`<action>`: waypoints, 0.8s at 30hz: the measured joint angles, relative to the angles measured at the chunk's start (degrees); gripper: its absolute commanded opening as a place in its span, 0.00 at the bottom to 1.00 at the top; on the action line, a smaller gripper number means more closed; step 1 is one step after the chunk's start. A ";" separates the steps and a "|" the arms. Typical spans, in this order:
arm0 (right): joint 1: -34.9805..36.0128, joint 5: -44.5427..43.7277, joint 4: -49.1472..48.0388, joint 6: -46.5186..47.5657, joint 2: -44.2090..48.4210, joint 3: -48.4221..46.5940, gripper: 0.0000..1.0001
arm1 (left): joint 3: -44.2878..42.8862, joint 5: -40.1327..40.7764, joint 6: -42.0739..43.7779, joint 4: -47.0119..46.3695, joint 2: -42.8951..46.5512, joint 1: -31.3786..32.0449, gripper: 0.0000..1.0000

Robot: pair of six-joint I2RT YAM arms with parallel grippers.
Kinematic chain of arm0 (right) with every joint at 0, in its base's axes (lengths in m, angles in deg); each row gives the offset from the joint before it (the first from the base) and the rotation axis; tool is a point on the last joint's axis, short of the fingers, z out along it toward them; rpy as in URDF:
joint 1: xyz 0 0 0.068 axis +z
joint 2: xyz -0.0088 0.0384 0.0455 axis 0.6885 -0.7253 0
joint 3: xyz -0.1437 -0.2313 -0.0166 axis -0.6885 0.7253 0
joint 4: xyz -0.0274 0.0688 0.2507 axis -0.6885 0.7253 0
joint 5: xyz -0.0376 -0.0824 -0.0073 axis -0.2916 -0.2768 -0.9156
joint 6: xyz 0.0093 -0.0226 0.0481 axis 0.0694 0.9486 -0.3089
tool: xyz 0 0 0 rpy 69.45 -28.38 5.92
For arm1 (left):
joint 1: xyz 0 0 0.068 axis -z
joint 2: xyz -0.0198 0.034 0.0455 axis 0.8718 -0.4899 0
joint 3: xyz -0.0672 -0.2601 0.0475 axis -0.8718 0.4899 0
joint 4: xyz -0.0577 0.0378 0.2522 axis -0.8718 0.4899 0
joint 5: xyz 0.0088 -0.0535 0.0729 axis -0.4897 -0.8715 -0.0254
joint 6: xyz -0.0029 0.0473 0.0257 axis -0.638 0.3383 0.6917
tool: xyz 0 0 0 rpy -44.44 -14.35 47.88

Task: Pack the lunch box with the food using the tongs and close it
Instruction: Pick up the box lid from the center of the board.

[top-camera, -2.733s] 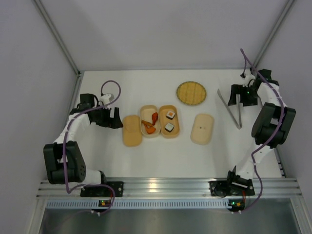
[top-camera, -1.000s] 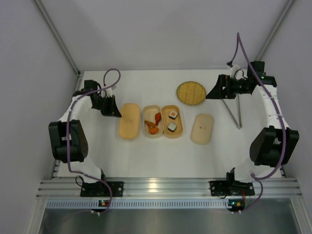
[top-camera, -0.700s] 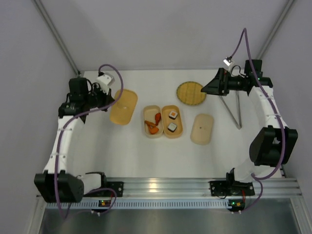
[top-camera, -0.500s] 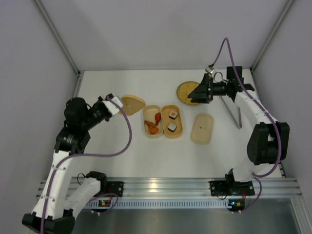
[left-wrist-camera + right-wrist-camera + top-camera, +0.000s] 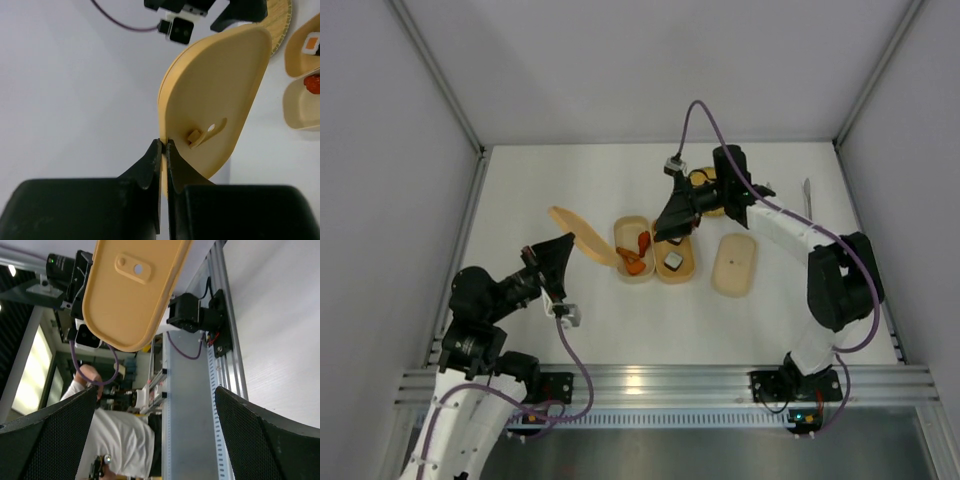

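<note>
The tongs [image 5: 807, 194] are lying on the table [image 5: 520, 190] at the far right, in the same place as before and well apart from both grippers. The food is sitting in the lunch box at the middle of the table. The orange-red pieces [image 5: 632, 255] are filling the left tray [image 5: 632, 221]. One sushi roll [image 5: 672, 259] is showing in the right tray [image 5: 690, 262], while the rest of that tray is now hidden under the right gripper [image 5: 670, 228].

Half a second ago that gripper was hanging over the woven plate [image 5: 281, 22]. It is now hovering above the right tray with its jaws spread wide and nothing between them.

The left gripper [image 5: 565, 250] is pinching the edge of a lid [image 5: 578, 232] between closed fingers [image 5: 152, 160]. The left arm has drawn back toward the near left, carrying the lid with it. The lid is hanging tilted in the air, just left of the left tray, with its underside [image 5: 215, 95] turned toward the left wrist camera.

A second lid [image 5: 735, 264] is lying flat on the table, right of the trays, as it was earlier.
</note>
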 measured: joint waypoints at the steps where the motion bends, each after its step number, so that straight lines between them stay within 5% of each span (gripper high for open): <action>1: 1.38 0.48 -0.50 -0.42 -0.24 0.00 0.99 | -0.15 -1.33 2.16 0.59 0.76 0.02 0.00; 7: 2.86 -0.70 7.08 7.89 -0.98 -4.76 0.99 | -3.28 -4.85 7.15 6.05 -0.13 0.09 0.00; 12: -4.39 -9.79 22.80 24.35 -0.20 -14.75 0.99 | -13.05 -0.22 -3.41 7.41 -9.92 0.20 0.00; 17: -11.13 -18.01 25.16 30.45 5.46 -11.98 0.99 | -34.58 9.77 -24.92 8.44 -27.91 0.20 0.00; 24: -10.86 -25.64 26.36 33.81 10.67 -9.81 1.00 | -57.88 21.64 -61.72 15.93 -50.77 0.20 0.00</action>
